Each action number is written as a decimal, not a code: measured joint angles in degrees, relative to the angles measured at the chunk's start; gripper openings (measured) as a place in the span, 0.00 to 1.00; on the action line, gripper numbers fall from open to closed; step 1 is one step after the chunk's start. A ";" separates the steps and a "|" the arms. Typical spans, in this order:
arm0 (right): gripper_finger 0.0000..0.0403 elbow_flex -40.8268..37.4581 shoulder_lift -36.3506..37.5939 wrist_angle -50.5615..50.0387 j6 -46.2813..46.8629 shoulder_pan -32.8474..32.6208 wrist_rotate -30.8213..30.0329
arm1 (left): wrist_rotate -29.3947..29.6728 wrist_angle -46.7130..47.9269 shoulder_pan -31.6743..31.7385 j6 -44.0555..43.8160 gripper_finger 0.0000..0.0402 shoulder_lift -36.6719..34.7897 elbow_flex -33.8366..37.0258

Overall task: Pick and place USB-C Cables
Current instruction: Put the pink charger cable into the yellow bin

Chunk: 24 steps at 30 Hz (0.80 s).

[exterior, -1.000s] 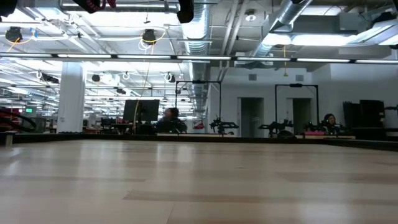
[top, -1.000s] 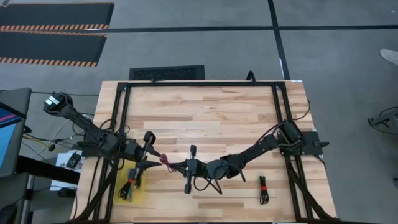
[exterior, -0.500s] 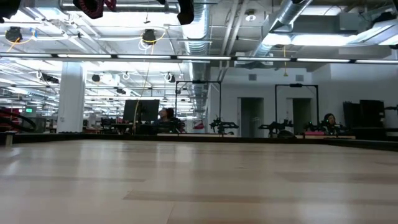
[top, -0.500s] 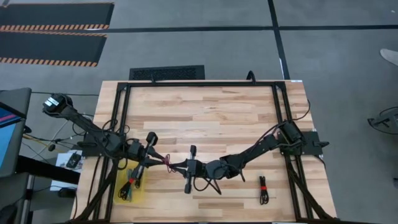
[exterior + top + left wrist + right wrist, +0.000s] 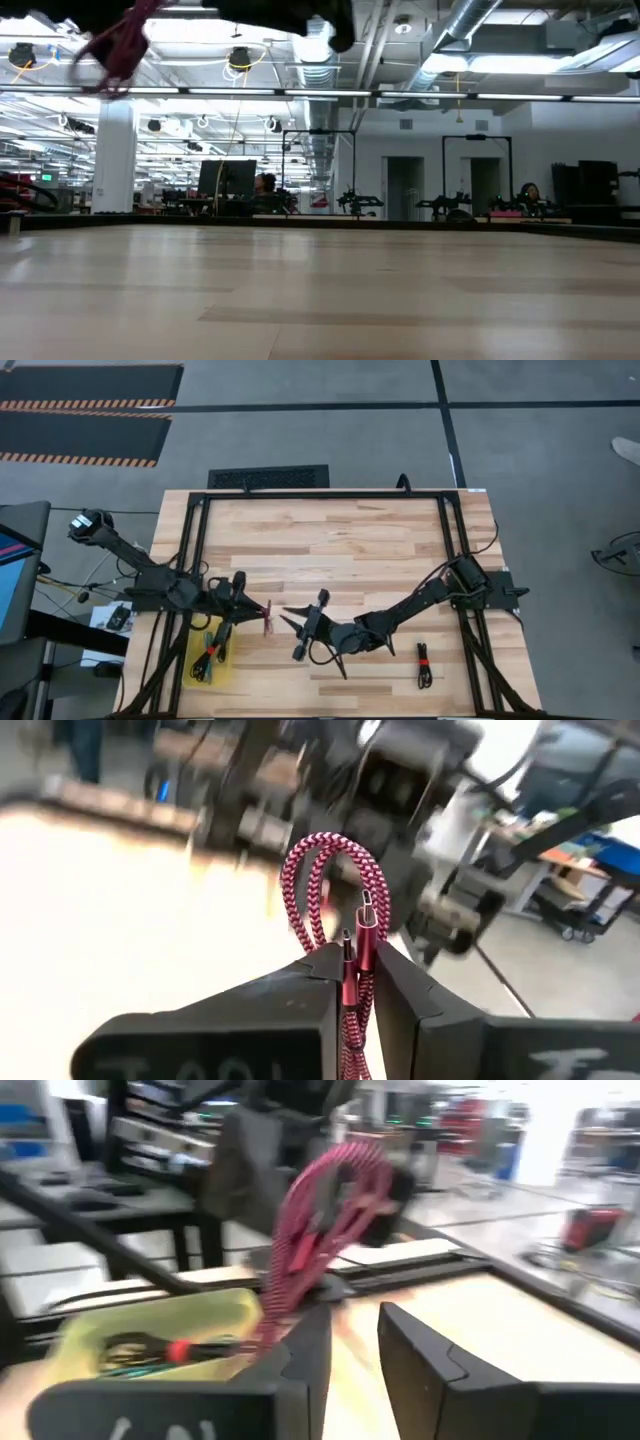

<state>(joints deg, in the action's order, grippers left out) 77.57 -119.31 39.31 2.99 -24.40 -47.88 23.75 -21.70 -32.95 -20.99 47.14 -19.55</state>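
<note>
The magenta braided USB-C cable hangs in the air above the table, pinched in the left gripper, whose fingers are nearly closed around the doubled strands with the loop and 2 metal plugs standing free beyond the tips. In the high view the cable sits between the 2 arms, just beside the yellow tray at the table's near left edge. The right gripper points at it from close by with its fingers apart and nothing between them; its wrist view shows the cable ahead of the gap and other cables already lying in the tray. 1 more black cable with a red tie lies on the wooden table near the right arm's base. To finish this placement well, I would carry the bundle squarely over the tray, lower it until the loop is inside the rim, then let go, since a springy coil dropped from high could bounce out.
</note>
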 joint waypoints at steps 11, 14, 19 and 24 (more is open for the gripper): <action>0.35 0.01 0.00 -1.24 -3.07 -3.47 -18.40 | 6.72 36.97 -17.15 -40.83 0.03 -9.71 -5.12; 0.36 0.01 0.00 -1.27 -3.05 -4.22 -20.42 | 8.60 43.84 -23.16 -50.54 0.03 -9.69 -7.60; 0.37 0.01 0.00 -1.23 -3.05 -4.86 -21.44 | 9.75 59.57 -32.32 -68.75 0.03 -9.32 -9.79; 0.38 -0.01 0.00 -1.23 -3.03 -4.92 -21.46 | 9.63 65.03 -39.18 -86.19 0.03 -4.00 -7.70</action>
<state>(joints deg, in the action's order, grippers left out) 77.56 -119.31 38.09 -0.03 -29.32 -69.34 33.38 43.33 -72.13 -107.18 43.15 -27.26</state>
